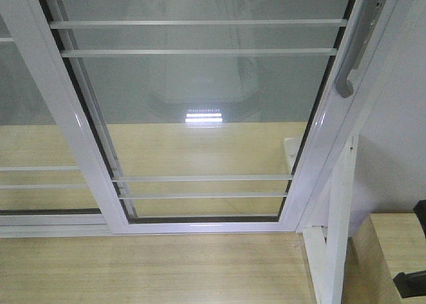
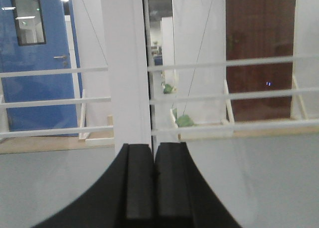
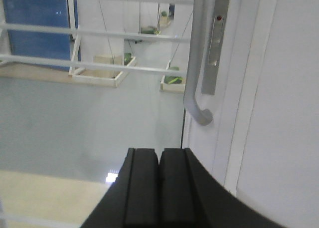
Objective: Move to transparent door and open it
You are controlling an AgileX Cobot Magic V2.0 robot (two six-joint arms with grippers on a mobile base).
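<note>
The transparent door (image 1: pixel 200 118) fills most of the front view. It is a clear pane in a white frame, crossed by thin white bars near its top and bottom, and it stands on the wooden floor (image 1: pixel 146 271), which goes on behind the glass. Its right stile lies against the white jamb at the right edge of the opening, so I judge the door shut, or very nearly. Beside it on the left is the handleless glass panel (image 1: pixel 26 118).

With the door this close and square ahead, the drive up to it looks finished. The opening itself has not begun, since nothing has hold of the door.

The curved grey handle (image 1: pixel 345 83) runs down the right stile near the door's upper right corner. In the right wrist view that handle (image 3: pixel 193 63) hangs just above and slightly right of the right end effector (image 3: pixel 159 188), near it but apart. The pads (image 3: pixel 142 188) there are pressed together with only a thin seam between them, clamping nothing and touching nothing. What is left, by my reading, is to spread them around the bar or hook past it, then draw the door toward the left along its track.

The left end effector (image 2: pixel 152 185) is likewise closed up, its pads meeting and empty. It faces a white upright stile (image 2: pixel 127 63) of the frame, and I cannot tell whether its tips touch that stile.
</note>
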